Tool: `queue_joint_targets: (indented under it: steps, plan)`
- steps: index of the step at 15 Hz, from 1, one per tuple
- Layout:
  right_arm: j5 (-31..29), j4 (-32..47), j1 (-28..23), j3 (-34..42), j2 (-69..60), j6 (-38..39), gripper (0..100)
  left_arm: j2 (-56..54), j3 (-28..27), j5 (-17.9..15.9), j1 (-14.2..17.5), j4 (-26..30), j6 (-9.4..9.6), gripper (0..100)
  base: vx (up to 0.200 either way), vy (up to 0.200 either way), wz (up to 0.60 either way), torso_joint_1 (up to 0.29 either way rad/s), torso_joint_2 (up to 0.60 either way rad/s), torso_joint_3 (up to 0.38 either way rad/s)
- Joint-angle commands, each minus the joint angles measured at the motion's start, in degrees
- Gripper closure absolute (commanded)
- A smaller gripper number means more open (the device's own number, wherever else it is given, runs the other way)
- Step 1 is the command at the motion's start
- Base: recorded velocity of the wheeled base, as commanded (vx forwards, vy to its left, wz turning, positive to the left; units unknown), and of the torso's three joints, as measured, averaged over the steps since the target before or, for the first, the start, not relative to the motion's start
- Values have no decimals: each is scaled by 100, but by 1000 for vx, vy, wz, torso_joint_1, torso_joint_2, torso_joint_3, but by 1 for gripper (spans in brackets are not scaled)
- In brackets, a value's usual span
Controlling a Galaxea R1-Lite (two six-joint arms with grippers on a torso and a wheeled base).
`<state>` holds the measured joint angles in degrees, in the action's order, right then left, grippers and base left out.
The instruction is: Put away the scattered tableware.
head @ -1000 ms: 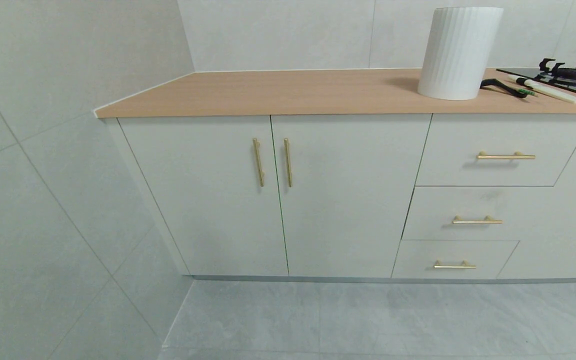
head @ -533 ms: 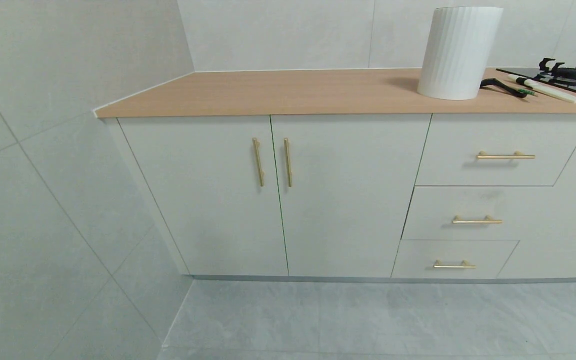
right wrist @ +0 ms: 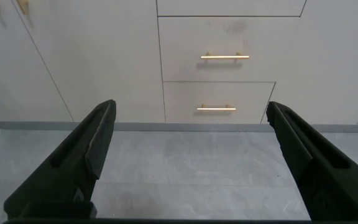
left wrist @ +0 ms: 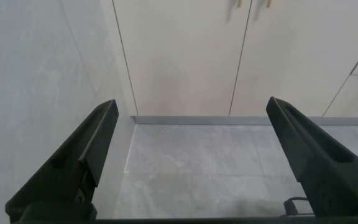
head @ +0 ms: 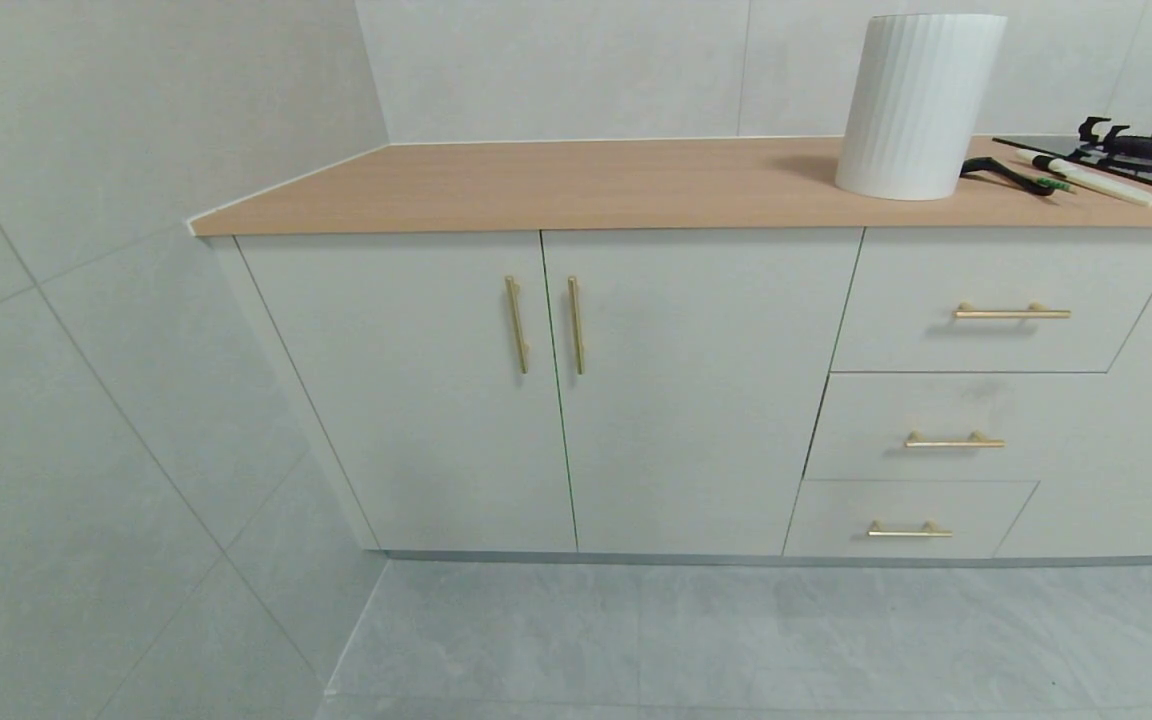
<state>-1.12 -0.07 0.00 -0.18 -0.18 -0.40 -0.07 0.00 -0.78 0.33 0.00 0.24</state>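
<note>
On the wooden countertop (head: pixel 576 185), at its right end, stands a tall white ribbed container (head: pixel 916 105). Just right of it lie a black-handled utensil (head: pixel 1011 175) and a white-handled utensil (head: pixel 1096 180). My left gripper (left wrist: pixel 191 118) hangs open low over the grey floor, facing the closed double cabinet doors (left wrist: pixel 229 56). My right gripper (right wrist: pixel 191 115) is open too, low in front of the two lower drawers (right wrist: pixel 225 56). Neither holds anything.
A black stove grate (head: pixel 1151 150) sits at the counter's far right. The cabinet has two doors with gold handles (head: pixel 546 325) and three closed drawers (head: pixel 1006 312). A tiled wall (head: pixel 86 350) closes off the left side. Grey floor tiles (head: pixel 736 640) lie in front.
</note>
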Motion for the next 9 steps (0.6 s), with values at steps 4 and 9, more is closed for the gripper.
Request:
queue_joint_targets:
  steps: [4, 9]
  plan:
    - [-2, 7, 0, 1, 18, -4, 0, 7, 0, 8, 2, -9, 20, 0, 50, 0, 0, 2, 1, 1]
    - [-2, -1, 0, 1, 18, -4, 0, 7, 0, 8, 2, -9, 11, 0, 200, 0, 0, 4, 3, 2]
